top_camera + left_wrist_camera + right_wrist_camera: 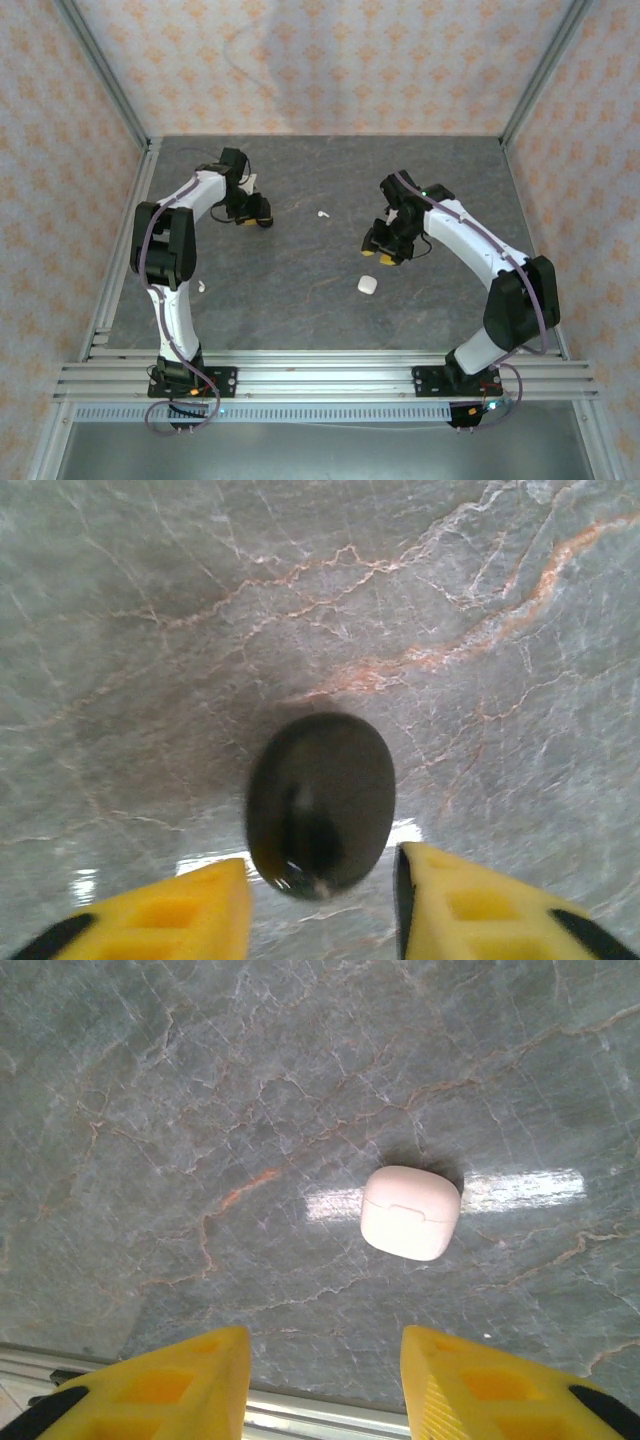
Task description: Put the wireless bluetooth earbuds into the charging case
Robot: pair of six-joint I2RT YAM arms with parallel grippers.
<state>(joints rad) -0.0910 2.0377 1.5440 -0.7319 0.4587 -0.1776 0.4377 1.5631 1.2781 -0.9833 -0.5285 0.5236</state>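
Left arm reaches to the far-left part of the tabletop [300, 310]. Left gripper [322, 880] points down at a round black puck [320, 790] lying flat on the stone. Yellow fingers [190, 910] stand apart, and the puck's near end sits in the gap between the tips. Each tip is very close to the puck's side; I cannot tell whether either one touches it. Nothing is clamped, so I read this hand as released. The puck's outline looks a little smeared in the left wrist view.

Right arm bends in over the centre-right of the tabletop. Right gripper [325, 1345] is released too, with its fingers spread and bare stone between them. Just beyond its tips lies the rounded white case [411, 1212], lid seam showing, lid down, apart from both fingers. From above, that case [367, 285] sits just on the near side of the right gripper [380, 255], toward the near edge.

One white earbud [322, 213] lies loose on the tabletop, about midway between the two grippers and somewhat toward the far edge. It is well apart from the white case and touches neither hand.

A small white piece [201, 287] lies near the left edge, beside the left arm; too small to identify.
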